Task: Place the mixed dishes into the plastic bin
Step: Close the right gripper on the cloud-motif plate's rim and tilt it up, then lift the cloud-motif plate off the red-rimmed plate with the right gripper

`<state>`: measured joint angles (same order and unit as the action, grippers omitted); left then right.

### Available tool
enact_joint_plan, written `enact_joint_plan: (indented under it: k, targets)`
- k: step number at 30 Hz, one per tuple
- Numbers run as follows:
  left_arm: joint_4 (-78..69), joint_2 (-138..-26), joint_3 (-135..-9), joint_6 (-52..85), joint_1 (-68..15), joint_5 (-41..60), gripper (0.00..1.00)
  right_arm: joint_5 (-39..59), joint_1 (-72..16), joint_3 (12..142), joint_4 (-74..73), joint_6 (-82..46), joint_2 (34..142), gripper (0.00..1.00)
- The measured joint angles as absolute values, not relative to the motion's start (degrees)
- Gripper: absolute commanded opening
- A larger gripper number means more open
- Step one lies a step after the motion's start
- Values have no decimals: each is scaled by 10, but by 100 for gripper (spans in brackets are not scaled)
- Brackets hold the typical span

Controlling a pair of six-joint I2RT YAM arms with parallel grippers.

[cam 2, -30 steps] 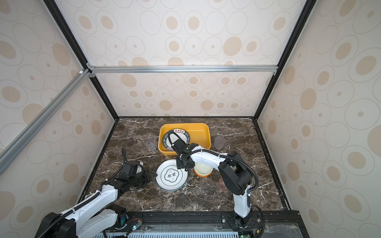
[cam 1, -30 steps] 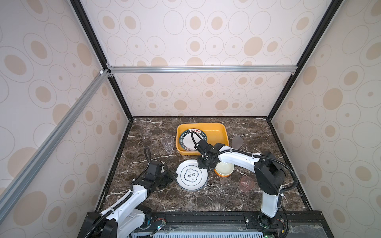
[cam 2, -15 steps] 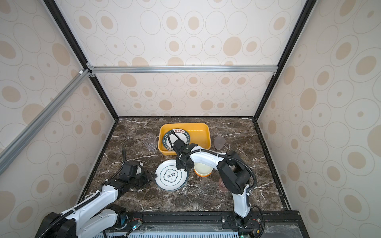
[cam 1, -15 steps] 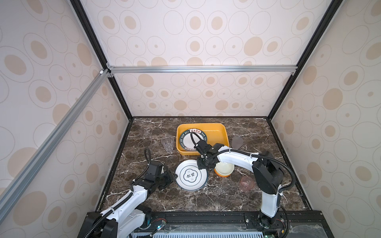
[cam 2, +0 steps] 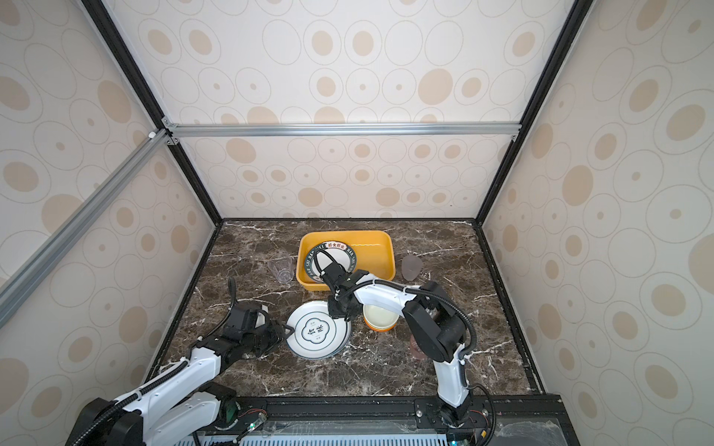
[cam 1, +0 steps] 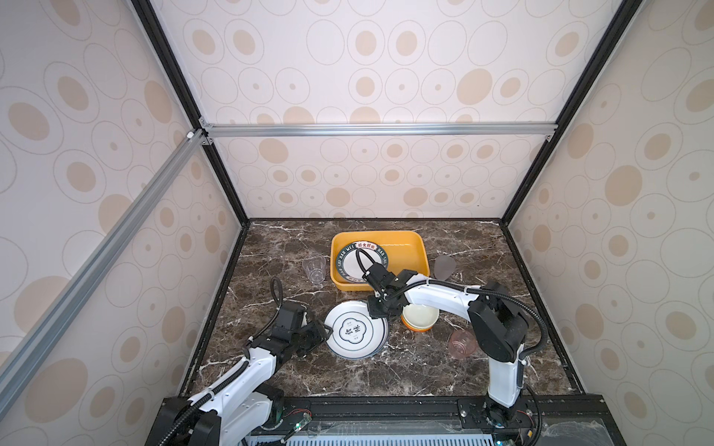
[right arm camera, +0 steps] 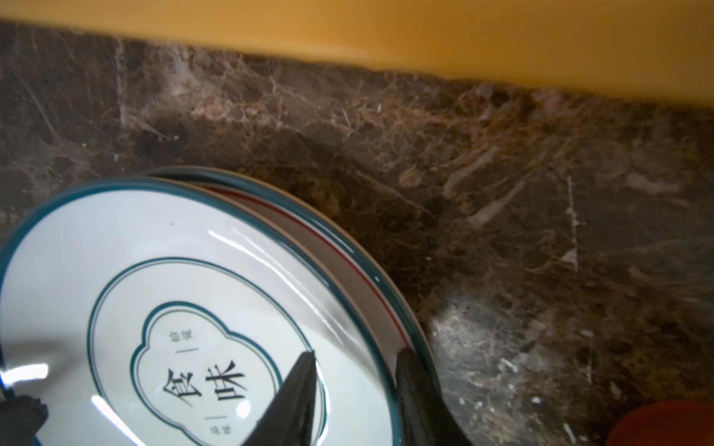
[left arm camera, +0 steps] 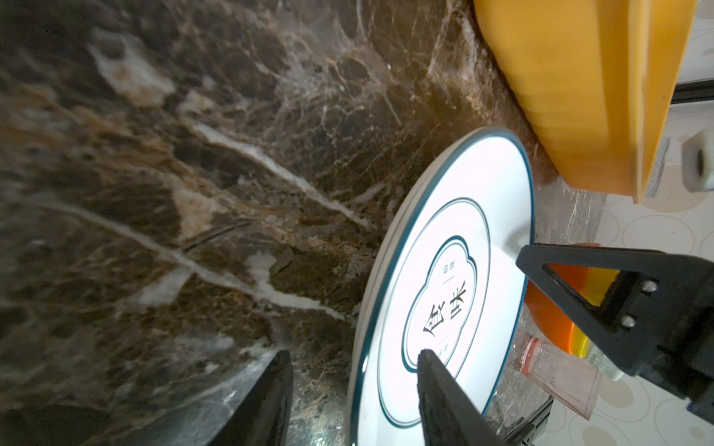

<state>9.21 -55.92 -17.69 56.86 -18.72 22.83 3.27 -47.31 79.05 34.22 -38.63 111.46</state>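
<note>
Brown marble worktop [cam 1: 425, 370] carries everything, with the yellow bin [cam 1: 403, 256] toward its back. One banded plate [cam 1: 347, 264] already lies in the bin. Two more sit stacked on the worktop just in front of it: the top plate [cam 1: 353, 332], teal-rimmed with characters, and the lower plate [right arm camera: 373, 305], seen only as a red-lined edge in the right wrist view. That makes three plates. They look glazed, stiff, slick and breakable, and heavy for a pinch, so I judge the rim the only place to take hold, lifting the top one alone. The right gripper [cam 1: 379, 311] has its jaws narrow but not shut, astride the rim nearest the bowls [cam 1: 421, 316], one finger on the top plate's face and one outside. The left gripper [cam 1: 323, 333] holds nothing, its jaws half-wide astride the opposite edge. The bowls, orange outside, sit just beside the stack, apparently two nested, rigid and lighter. Three thin, light cups are spread out: a clear cup [cam 1: 315, 270] left of the bin, a grey cup [cam 1: 444, 266] right of it, and a pink cup [cam 1: 461, 343] near the right arm's base.
</note>
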Motion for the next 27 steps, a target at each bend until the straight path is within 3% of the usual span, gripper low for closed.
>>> enact_joint_plan:
  k: [6,14,27]
  targets:
    - [89,-559,-177,569,-187,229,51,43,-473,790,338,-385,1118,22]
    - [86,-559,-175,572,-187,229,37,50,-473,790,333,-385,1122,17]
    - [102,-549,-173,572,-188,224,12,54,-473,789,331,-385,1123,18]
